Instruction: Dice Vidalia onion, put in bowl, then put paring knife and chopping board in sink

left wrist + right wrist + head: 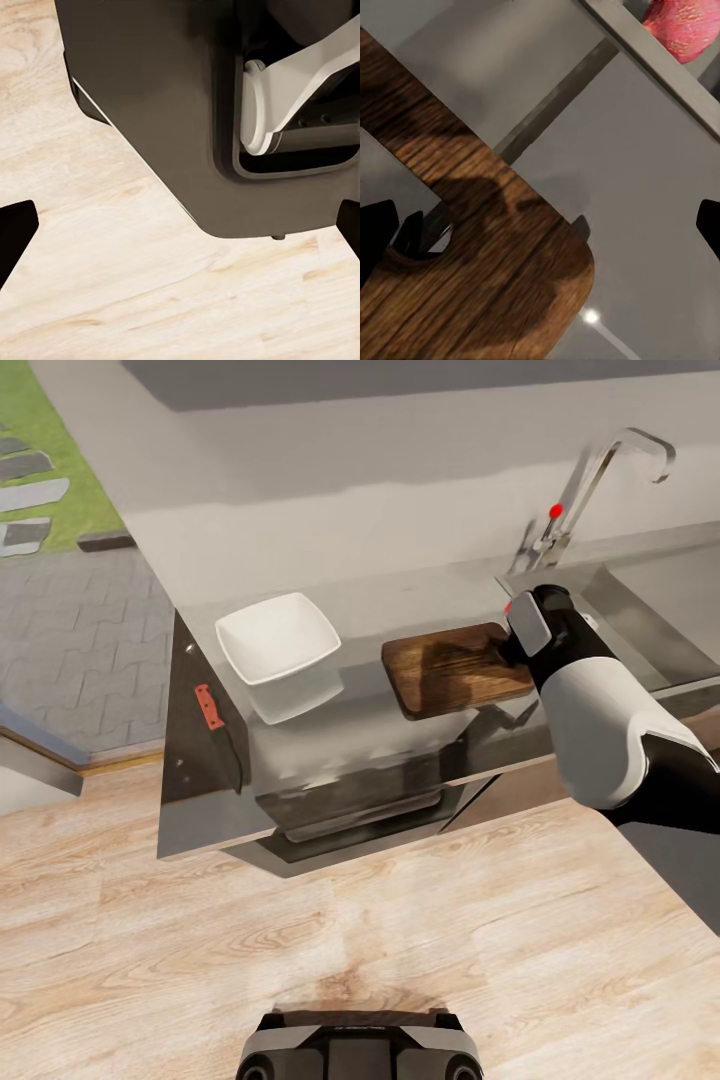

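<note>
The dark brown chopping board (455, 668) lies on the glossy grey countertop (400, 600), left of the sink (650, 610). My right gripper (540, 229) hovers open over the board's (495, 285) rounded corner near its slot hole (424, 232), holding nothing. Beyond the steel rim, the pinkish Vidalia onion (686, 26) sits in the sink. The white bowl (278, 640) stands left of the board. The red-handled paring knife (208, 706) lies on the dark surface at the counter's left end. My left gripper (180, 232) is open above the wooden floor beside the robot's base.
The curved steel tap (600, 480) with a red knob (556, 511) rises behind the sink. Dark cabinet fronts (350, 810) drop below the counter's edge. Light wooden floor (300, 940) lies between them and my base (360, 1045). Paving and grass show at the far left.
</note>
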